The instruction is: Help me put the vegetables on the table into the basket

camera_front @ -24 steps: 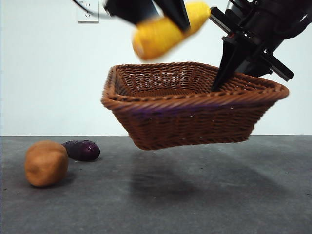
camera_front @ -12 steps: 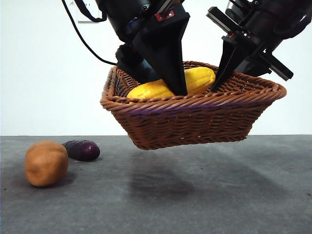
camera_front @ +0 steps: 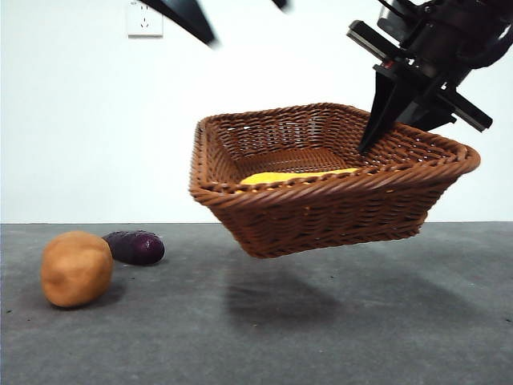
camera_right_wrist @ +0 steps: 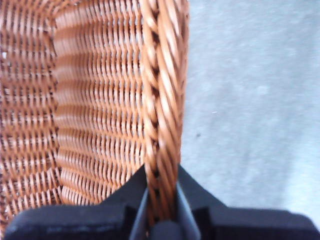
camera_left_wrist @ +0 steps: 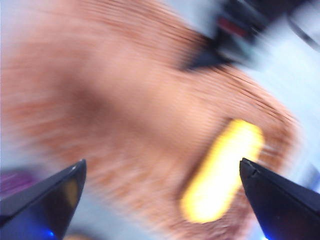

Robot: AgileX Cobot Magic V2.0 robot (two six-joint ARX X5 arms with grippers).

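The right tool (camera_right_wrist: 161, 210) pinches the basket (camera_front: 337, 200) by its rim – held tilted off the table (camera_front: 321, 337), likely easing drops – yellow piece (camera_front: 300, 175) inside; left tool (camera_left_wrist: 160, 200) gapes empty above; potato (camera_front: 76, 269) and purple one (camera_front: 134, 247) wait.

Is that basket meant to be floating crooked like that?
The basket hangs tilted in the air above the table, held only by the right gripper pinching its rim. The yellow piece lies inside.
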